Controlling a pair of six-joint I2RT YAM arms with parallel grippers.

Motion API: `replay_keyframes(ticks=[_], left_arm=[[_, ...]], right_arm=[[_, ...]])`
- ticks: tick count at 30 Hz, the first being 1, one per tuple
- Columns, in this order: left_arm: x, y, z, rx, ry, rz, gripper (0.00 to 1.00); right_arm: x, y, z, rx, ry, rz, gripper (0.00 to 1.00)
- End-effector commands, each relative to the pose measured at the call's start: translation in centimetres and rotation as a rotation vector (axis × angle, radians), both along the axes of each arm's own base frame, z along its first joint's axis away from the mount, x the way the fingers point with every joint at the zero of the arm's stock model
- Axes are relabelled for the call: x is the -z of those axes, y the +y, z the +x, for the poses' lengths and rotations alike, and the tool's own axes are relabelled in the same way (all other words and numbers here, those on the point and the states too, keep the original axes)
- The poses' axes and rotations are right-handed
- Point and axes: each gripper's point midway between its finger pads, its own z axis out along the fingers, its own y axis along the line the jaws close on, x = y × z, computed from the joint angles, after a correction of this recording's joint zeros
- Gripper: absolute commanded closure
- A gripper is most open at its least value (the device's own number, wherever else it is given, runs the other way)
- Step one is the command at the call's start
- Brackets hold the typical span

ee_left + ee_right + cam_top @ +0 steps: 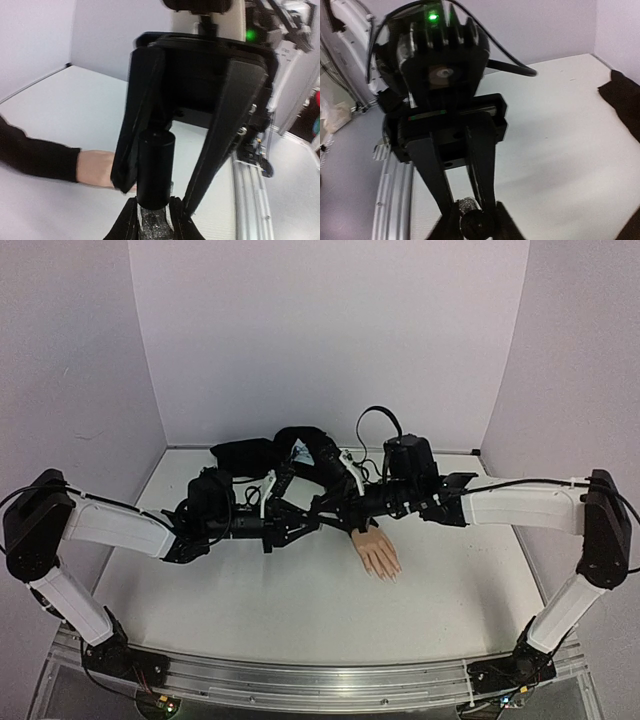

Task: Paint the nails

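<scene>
A small bottle with glittery contents (154, 226) and a tall black cap (156, 170) is held upright, with my left gripper (152, 204) shut on its body. My right gripper (476, 216) comes in from the opposite side. Its fingers (220, 135) straddle the cap, and a gap shows on one side of it. Both grippers meet above the table's middle (318, 518). The skin-coloured mannequin hand (378, 552) lies flat just right of them, its black sleeve (300, 445) running to the back. Its nails are too small to make out and are hidden in the wrist views.
A heap of black fabric (248, 453) lies at the back by the wall. An aluminium rail (300, 680) runs along the near edge between the arm bases. White walls close in the table on three sides.
</scene>
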Motion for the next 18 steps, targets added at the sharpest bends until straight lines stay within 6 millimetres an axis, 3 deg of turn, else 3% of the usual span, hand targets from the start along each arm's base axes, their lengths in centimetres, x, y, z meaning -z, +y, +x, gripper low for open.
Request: replay_keyframes(ticks=[1,2,4,10,18], left_arm=[[-3.0,2.0,6.7,-0.433,-0.125,-0.025,1.00],[-3.0,2.1,7.2,-0.481,-0.147,-0.021,1.00],[-3.1,2.6,8.2,-0.579,-0.174,-0.026,1.00],[-3.0,2.4,9.3,-0.715,-0.226,-0.032,1.00],[-3.5,1.4,8.7,-0.710,-0.217,-0.063,1.00]], right_arm=[[-0.8,-2.4,6.1,0.449,0.053,0.011,0.51],[-1.2,-3.0,7.2,0.553,0.070,0.031,0.42],[-1.8,-3.7,8.1,0.678,0.106,0.055,0.39],[-3.1,-2.6,7.9,0.870,0.092,0.052,0.40],[-3.5,-0.6,8.7,0.915,0.107,0.053,0.47]])
